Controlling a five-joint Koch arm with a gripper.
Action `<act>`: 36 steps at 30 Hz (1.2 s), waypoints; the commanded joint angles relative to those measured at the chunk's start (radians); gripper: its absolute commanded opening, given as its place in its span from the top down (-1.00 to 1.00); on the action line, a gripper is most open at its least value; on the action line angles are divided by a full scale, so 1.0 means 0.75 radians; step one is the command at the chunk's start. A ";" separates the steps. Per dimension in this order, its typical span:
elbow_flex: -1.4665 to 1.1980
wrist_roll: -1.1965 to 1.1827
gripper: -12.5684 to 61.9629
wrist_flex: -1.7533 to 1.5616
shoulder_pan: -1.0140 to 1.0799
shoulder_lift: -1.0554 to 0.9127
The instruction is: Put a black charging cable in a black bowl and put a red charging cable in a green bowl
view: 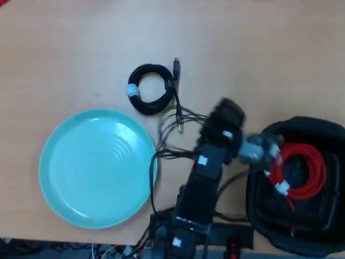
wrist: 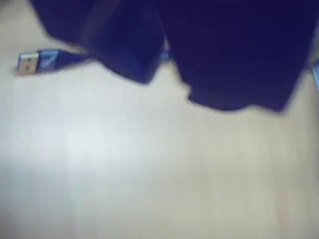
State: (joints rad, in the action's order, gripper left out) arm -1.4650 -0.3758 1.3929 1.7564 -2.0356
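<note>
In the overhead view the black charging cable (view: 152, 89) lies coiled on the wood above the green bowl (view: 97, 167), which holds nothing. The red charging cable (view: 302, 170) sits looped inside the black bowl (view: 302, 232) at the right. My gripper (view: 268, 152) hangs over that bowl's left rim, right beside the red loops. It is blurred there, so grip and jaw state are unclear. The wrist view shows only dark blurred masses (wrist: 234, 50) along the top. A gold-tipped plug (wrist: 29, 63) lies on the wood at the left.
My arm (view: 202, 183) rises from the base at the table's near edge, between the two bowls. Thin black robot wires (view: 172, 135) loop on the wood beside it. Bare wooden table (view: 259, 54) fills the far side.
</note>
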 commanded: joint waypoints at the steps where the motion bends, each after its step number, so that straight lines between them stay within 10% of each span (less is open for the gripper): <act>1: 0.051 -0.002 0.52 -0.129 -0.256 0.000; 14: -0.104 0.014 0.38 -0.382 -0.916 0.526; 36: -0.110 0.006 -0.06 -0.434 -1.043 0.830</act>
State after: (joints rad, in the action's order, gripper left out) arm -1.5861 -0.3758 1.1075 1.0017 -1.4373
